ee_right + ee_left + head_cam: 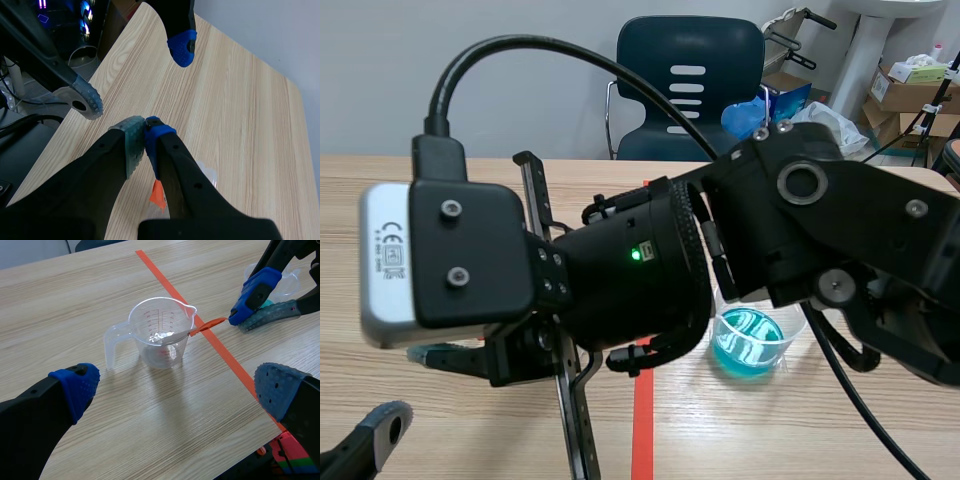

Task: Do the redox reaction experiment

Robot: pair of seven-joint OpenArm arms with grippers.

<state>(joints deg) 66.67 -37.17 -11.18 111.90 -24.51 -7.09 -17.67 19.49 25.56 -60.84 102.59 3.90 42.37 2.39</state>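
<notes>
Two-arm bench set-up, seen from the scene view and both wrist views. A clear measuring cup (160,330) with printed graduations, a side handle and a pouring lip stands upright on the wooden table (75,315), just beside the orange tape line (225,352). The right gripper (240,321) is ahead of the left gripper and across the tape line from the cup. Its blue and grey-green pads are pressed together on the orange end of a thin tool (207,326). The tool slopes over the cup's rim, and its silvery end lies inside the cup; it may be a small spatula or a metal strip, but the view does not settle which. The left gripper (177,385) hangs above the table on the near side of the cup with its fingers wide apart, holding nothing. A clear beaker of blue liquid (750,340) stands on the table beyond the right arm, on the far side of the tape line from the cup. In the scene view the right arm crosses most of the frame.
</notes>
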